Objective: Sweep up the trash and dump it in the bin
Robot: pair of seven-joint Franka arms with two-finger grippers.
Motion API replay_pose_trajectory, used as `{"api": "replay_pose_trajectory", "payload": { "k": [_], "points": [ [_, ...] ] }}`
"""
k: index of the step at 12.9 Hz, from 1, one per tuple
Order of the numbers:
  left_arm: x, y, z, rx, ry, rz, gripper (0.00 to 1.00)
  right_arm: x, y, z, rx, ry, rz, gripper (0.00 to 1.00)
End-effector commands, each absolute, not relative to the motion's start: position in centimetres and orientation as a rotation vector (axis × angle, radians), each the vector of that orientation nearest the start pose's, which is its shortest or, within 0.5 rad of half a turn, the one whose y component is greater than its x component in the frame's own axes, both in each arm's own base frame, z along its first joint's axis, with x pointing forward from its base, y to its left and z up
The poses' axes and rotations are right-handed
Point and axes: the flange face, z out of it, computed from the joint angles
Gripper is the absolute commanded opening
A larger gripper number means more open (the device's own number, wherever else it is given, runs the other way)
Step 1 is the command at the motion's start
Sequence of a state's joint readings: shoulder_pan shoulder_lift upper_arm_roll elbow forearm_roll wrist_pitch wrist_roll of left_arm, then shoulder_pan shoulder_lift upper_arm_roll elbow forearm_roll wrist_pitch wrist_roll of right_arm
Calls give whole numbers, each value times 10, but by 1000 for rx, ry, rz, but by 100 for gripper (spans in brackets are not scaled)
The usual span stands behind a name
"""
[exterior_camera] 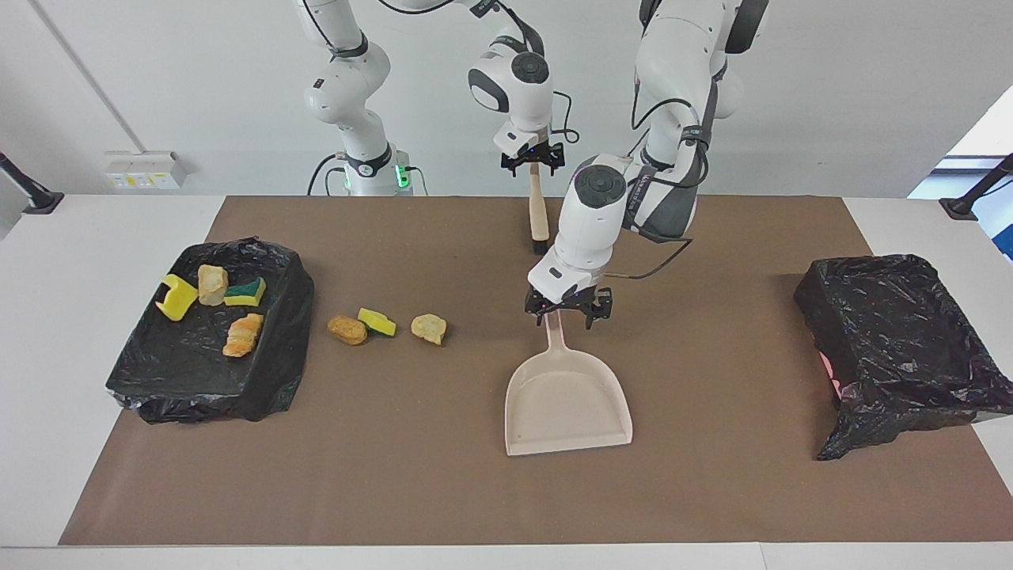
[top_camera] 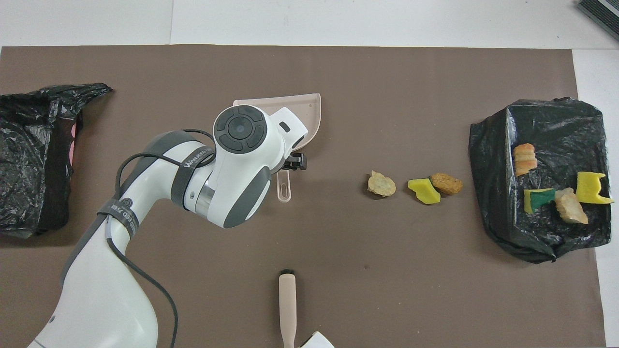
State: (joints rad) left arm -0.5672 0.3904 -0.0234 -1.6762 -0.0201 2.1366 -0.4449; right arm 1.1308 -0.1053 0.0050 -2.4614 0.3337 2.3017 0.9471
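Observation:
Three trash scraps lie in a row on the brown mat: an orange-brown chunk (exterior_camera: 347,329), a yellow sponge piece (exterior_camera: 377,321) and a tan chunk (exterior_camera: 428,328). Several more scraps (exterior_camera: 212,285) lie in the black-bagged bin (exterior_camera: 198,372) at the right arm's end. The beige dustpan (exterior_camera: 566,404) lies mid-table, its handle (exterior_camera: 557,332) pointing toward the robots. My left gripper (exterior_camera: 567,313) is open, fingers either side of the handle's end. My right gripper (exterior_camera: 534,164) is open at the handle of the beige hand brush (exterior_camera: 539,210), black bristles pointing away from the robots.
A second black-bagged bin (exterior_camera: 894,332) stands at the left arm's end of the table. The brown mat (exterior_camera: 396,475) covers most of the white table. The three loose scraps lie between the dustpan and the bin that holds the scraps.

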Motion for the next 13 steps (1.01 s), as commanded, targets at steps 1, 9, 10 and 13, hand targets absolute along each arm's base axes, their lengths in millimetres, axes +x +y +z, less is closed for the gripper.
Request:
{"api": "replay_pose_trajectory", "payload": {
  "k": [1, 9, 10, 13],
  "points": [
    [544, -371, 385, -3192, 192, -102, 95, 177, 421, 329, -3021, 84, 353, 68],
    [530, -380, 359, -3179, 180, -58, 81, 190, 435, 338, -3010, 51, 332, 0],
    [529, -380, 358, -3178, 185, -56, 74, 191, 435, 343, -3003, 51, 327, 0],
    [528, -380, 357, -3178, 185, -56, 35, 202, 420, 369, -3007, 77, 337, 0]
  ]
}}
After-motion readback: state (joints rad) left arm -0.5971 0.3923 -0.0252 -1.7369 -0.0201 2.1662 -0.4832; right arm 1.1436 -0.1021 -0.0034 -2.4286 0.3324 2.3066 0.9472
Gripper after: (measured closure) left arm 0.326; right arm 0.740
